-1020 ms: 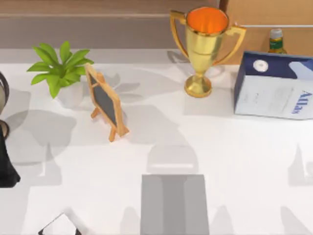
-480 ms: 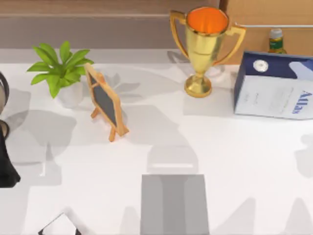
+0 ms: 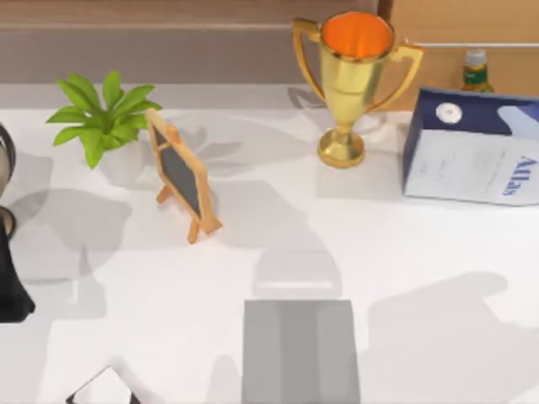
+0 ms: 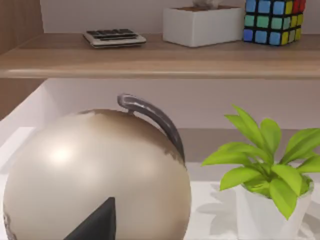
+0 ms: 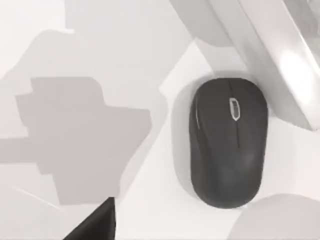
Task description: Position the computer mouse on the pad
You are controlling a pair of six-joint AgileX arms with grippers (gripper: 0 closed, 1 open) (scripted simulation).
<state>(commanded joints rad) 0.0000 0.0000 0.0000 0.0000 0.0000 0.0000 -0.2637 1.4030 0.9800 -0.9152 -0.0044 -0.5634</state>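
Right gripper is being held above the table [image 5: 100, 40], its wrist camera looking straight down on the computer mouse [image 5: 229, 142]; how far it is open cannot be told, and nothing is being seen in its hold. The black mouse is lying flat on the white surface, wheel end toward a pale box [image 5: 272, 55] and just beside that box's edge, though whether the two are touching cannot be told. This overhead station is being judged as an approach for a grasp from above, taken because the box is crowding one end of the mouse and the long sides are being left free. A broad shadow [image 3: 446, 337] is being cast over the top view's lower right, which is being read as the right arm hanging over that side. The pad [image 3: 301, 349], a grey banded mat, is lying bare at the near middle of the table, clear of the gold trophy [image 3: 349, 80], the chalkboard easel [image 3: 181, 177] and the blue and white carton [image 3: 472, 156], so an open path from the right is being offered. The left arm [image 3: 10, 286] is being held parked at the table's left edge, facing a globe [image 4: 95, 175] and a potted plant [image 4: 270, 165]. The task is being judged as barely begun, the mouse not yet lifted.
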